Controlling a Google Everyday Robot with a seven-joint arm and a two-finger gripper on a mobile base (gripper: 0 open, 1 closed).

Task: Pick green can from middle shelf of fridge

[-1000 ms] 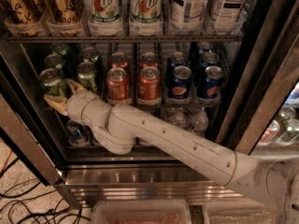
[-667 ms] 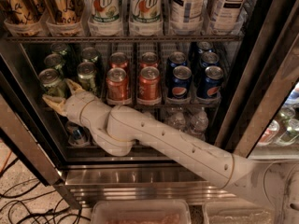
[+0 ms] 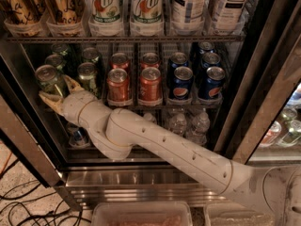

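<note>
The fridge stands open before me. On its middle shelf stand green cans at the left, red-orange cans in the middle and blue Pepsi cans at the right. The front left green can has a shiny green side and a silver top. My gripper is at the end of the white arm, at that can's lower part. Its tan fingers are spread open on either side of the can's base. A second green can stands just right of it.
Tall 7Up cans and tea cans fill the rack above. Small water bottles sit on the rack below, behind my arm. The fridge's steel sill runs below. A clear bin and floor cables lie in front.
The gripper has edged slightly up and in at the front left green can. That can has moved slightly up and left with it; the other cans have not moved.
</note>
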